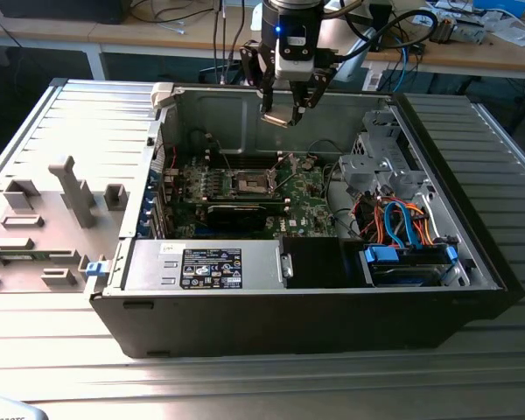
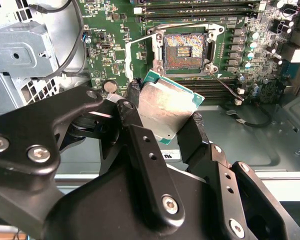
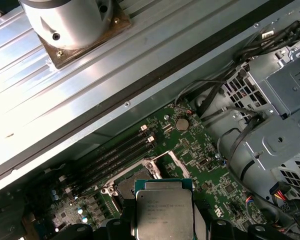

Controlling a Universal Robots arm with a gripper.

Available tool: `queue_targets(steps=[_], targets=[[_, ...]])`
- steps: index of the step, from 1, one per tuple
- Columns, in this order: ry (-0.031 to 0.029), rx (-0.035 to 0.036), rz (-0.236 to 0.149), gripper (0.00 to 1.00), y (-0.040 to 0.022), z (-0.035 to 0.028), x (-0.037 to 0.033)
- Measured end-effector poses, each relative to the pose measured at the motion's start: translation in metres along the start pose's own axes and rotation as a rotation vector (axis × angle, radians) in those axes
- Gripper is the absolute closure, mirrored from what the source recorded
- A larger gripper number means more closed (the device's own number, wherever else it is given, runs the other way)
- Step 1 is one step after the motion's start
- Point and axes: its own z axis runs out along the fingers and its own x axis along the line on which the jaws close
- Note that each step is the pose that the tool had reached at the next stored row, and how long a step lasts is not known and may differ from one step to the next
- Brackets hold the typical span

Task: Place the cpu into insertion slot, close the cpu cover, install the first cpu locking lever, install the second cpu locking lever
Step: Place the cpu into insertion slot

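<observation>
The cpu (image 2: 167, 107) is gripped by its edges in the part-open end effector (image 2: 165, 102), held above the case (image 1: 332, 324), while the uncovered insertion slot (image 2: 184, 50) lies well below, slightly toward the exterior view's left.

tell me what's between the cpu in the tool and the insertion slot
Nothing in the way: in the second wrist view a bare strip of green motherboard shows between the cpu, held by the tool, and the insertion slot.

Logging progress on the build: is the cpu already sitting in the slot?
No, in the second wrist view the gripper holds the cpu apart from the slot, whose contacts lie bare.
</observation>
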Motion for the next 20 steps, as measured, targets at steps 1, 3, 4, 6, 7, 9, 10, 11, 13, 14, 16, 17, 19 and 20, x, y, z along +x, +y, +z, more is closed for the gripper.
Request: queue_targets(steps=[1,3,4,6,7,9,10,11,13,14,16,17,19,20], targets=[[0.0,0.0,0.0,0.45,0.0,0.0,0.0],[-0.0006,-0.0002,0.007,0.45,0.0,0.0001,0.0],[-0.0006,-0.0002,0.007,0.45,0.0,0.0001,0.0],[-0.0007,-0.0002,0.008,0.45,0.0,0.0001,0.0],[-0.0008,-0.0002,0.008,0.45,0.0,0.0001,0.0],[-0.0008,-0.0002,0.009,0.45,0.0,0.0001,0.0],[-0.0008,-0.0002,0.009,0.45,0.0,0.0001,0.0],[-0.0009,-0.0002,0.01,0.45,0.0,0.0001,0.0],[-0.001,-0.0002,0.011,0.45,0.0,0.0001,0.0],[-0.0009,-0.0002,0.011,0.45,0.0,0.0001,0.0],[-0.0011,-0.0003,0.012,0.45,0.0,0.0001,0.0],[-0.0011,-0.0003,0.013,0.45,0.0,0.0001,0.0],[-0.0016,-0.0004,0.018,0.45,0.0,0.0001,0.0],[-0.0016,-0.0004,0.018,0.45,0.0,0.0001,0.0]])
